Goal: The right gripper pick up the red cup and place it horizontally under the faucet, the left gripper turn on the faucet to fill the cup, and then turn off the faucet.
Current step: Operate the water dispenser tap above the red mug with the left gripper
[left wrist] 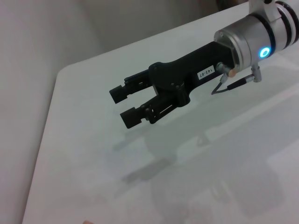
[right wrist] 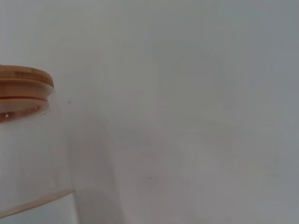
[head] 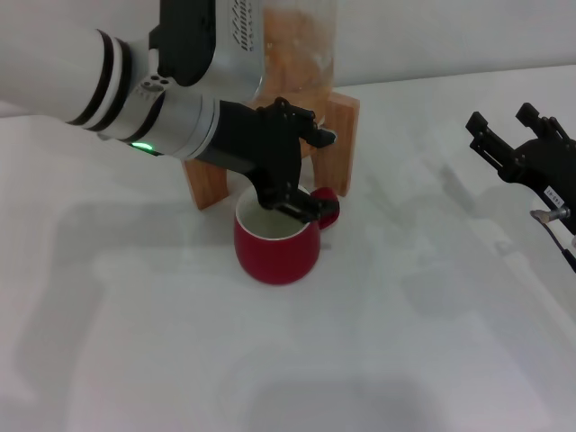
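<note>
Cup (head: 274, 247) stands upright on the white worktop (head: 378, 360), with its open mouth facing up and its white inside showing. It is red and round, and its little handle sticks out on the robot's right side. I cannot tell if anything is in it. Just behind the cup is a wooden stand (head: 337, 148), and a clear jar (head: 297, 45) with a pale orange look sits on top of that stand. In the right wrist view the jar has a wooden lid (right wrist: 25, 86), and a line low on the glass may be the top of what is inside. The left end effector (head: 301, 171) reaches in from the left and hangs right over the cup, between the cup and the stand. Its fingers are apart, one near the stand and one low over the cup's back rim. It hides the faucet, so I cannot see it. The right end effector (left wrist: 128, 105) is well apart from the cup, off on the right above the bare worktop, and its two fingers are apart with nothing between them.
</note>
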Robot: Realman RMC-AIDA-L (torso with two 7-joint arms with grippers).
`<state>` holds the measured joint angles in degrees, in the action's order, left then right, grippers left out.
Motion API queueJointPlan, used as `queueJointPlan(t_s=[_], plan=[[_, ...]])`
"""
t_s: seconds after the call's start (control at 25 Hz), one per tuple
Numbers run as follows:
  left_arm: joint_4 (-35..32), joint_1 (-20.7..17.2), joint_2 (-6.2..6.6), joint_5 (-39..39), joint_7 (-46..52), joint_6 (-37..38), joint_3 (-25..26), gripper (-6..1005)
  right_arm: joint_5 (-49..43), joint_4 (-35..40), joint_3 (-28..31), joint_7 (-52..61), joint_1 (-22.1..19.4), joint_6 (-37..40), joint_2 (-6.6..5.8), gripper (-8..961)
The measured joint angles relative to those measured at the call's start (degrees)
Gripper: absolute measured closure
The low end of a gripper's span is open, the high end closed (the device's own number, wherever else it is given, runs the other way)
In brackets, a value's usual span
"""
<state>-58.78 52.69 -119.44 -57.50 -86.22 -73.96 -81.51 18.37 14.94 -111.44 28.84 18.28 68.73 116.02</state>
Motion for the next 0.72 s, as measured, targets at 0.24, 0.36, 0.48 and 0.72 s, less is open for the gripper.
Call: queueJointPlan(t_s=[0.24, 0.36, 0.48, 0.72], plan=[[-0.1, 0.4, 0.0, -0.5, 0.1, 0.0, 0.0, 181, 0.0, 0.0, 0.0, 0.0, -0.1, 0.7, 0.0, 92], [-0.2, 0.7, 0.0, -0.7, -0.1, 0.3, 0.0, 181, 0.0, 0.0, 0.0, 0.0, -0.1, 0.8, 0.0, 92], [-0.2, 0.8, 0.0, -0.7, -0.1, 0.4, 0.0, 181, 0.0, 0.0, 0.0, 0.0, -0.1, 0.8, 0.0, 92], [0.2, 1.4, 0.0, -0.7, -0.1, 0.8, 0.0, 182, 0.0, 0.0, 0.0, 0.0, 0.0, 0.8, -0.02, 91]])
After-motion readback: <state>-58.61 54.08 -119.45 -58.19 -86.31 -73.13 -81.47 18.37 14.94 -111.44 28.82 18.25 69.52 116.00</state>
